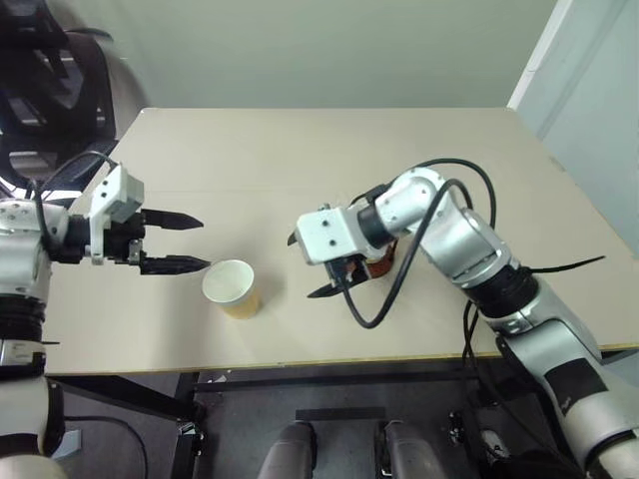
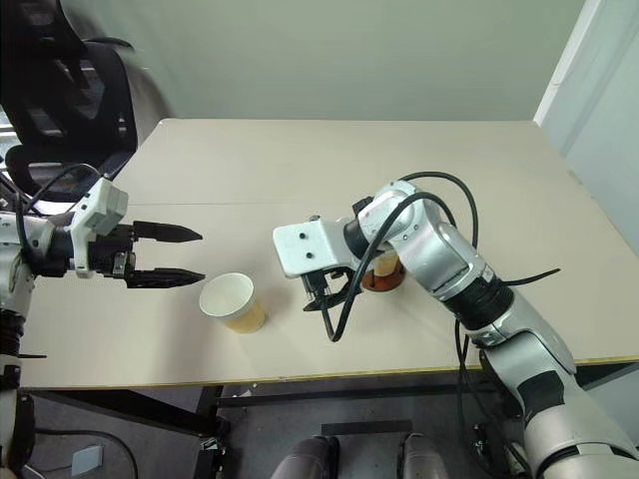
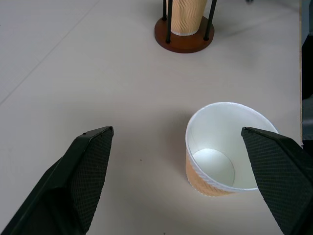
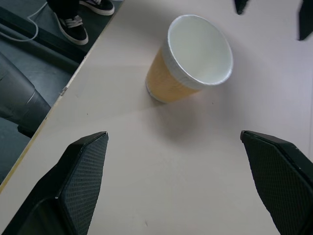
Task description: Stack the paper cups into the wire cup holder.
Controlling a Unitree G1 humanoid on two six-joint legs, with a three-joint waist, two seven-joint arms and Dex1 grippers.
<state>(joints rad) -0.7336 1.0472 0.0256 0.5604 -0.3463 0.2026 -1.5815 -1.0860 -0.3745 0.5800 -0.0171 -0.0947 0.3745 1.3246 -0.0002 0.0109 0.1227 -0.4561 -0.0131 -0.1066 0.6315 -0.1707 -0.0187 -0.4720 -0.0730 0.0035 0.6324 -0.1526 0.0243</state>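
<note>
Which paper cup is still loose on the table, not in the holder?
The upright paper cup between the two pincers; the other cup already stands inside the wire cup holder.

wire cup holder (image 1: 380,265) mostly hidden behind right arm

My two head views look steeply down over the table (image 1: 300,150), loose paper cup (image 1: 232,287) near its front edge, my left wrist view close on that cup, my right wrist view facing it from the opposite side.

Two paper cups (image 3: 222,147) (image 3: 187,17), one wire cup holder (image 3: 184,41)
</note>
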